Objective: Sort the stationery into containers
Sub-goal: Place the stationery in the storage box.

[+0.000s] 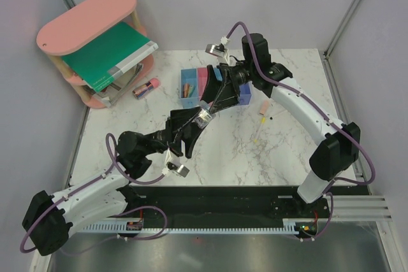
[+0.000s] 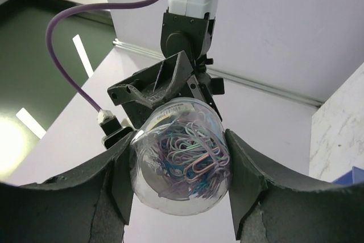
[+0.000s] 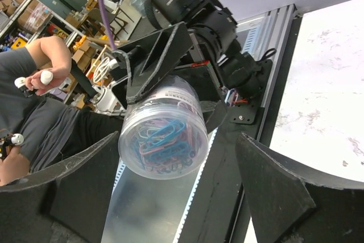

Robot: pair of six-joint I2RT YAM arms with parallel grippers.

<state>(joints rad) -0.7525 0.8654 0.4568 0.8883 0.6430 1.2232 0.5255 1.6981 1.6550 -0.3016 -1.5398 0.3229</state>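
Left gripper (image 2: 179, 140) clamped on a clear tub of coloured paper clips (image 2: 181, 166), its label unreadable; right gripper (image 3: 177, 140) faces it, jaws wide apart; tub at 6 o'clock of the bin row (image 1: 203, 79); peach crayon (image 1: 262, 107) at its 3 o'clock.

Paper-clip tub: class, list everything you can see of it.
The paper-clip tub is small, round, clear plastic, packed with pink, blue, purple and green clips. It is held above the table, clamped between the dark fingers of the left pincer. The open right pincer flanks it, apparently without touching.
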